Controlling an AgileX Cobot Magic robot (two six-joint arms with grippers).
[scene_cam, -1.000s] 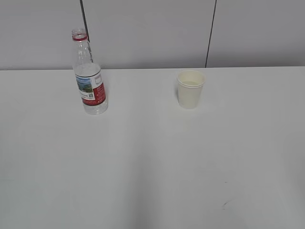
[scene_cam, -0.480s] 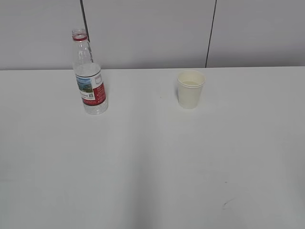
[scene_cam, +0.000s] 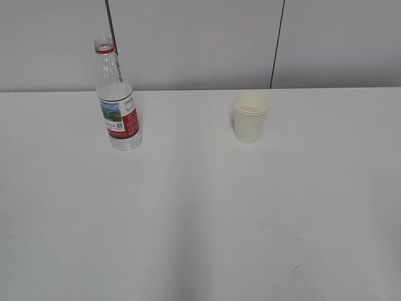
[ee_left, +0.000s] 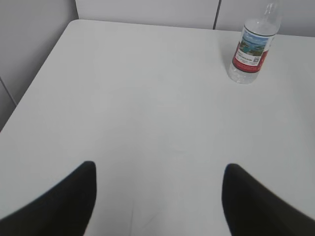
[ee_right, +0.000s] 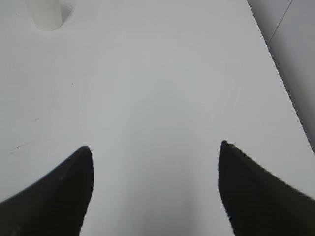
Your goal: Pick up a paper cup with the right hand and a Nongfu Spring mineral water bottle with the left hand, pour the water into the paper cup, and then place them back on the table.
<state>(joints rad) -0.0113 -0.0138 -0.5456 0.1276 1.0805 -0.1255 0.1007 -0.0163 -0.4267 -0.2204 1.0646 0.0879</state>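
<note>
left hand (ee_left: 157, 196): left wrist view, both black fingers poke in from the bottom corners, spread wide with bare tabletop between them, holding nothing
left wrist surface: plain white table (ee_left: 138, 108), its left edge and far corner visible, grey wall panels behind
left wrist bottle: the Nongfu Spring mineral water bottle (ee_left: 252, 46) stands upright near the far right, well apart from the fingers
right hand (ee_right: 155, 187): right wrist view, same deal, two dark fingers at the bottom corners, gaping wide, nothing gripped
right wrist surface: white top with a couple of faint dark marks on the left, table's right edge running diagonally, grey floor or wall beyond
right wrist cup: the paper cup (ee_right: 47, 14) is up in the top left corner, only its lower part showing, far from the fingers
exterior room: pale grey wall panels with dark vertical seams behind the table
exterior layout: bottle at back left, no cap on, partly filled with water (scene_cam: 122, 119); cup at back right, upright; the two well apart; small dark scratch (scene_cam: 294, 269) near the front right
exterior arms: neither arm shows here
</note>
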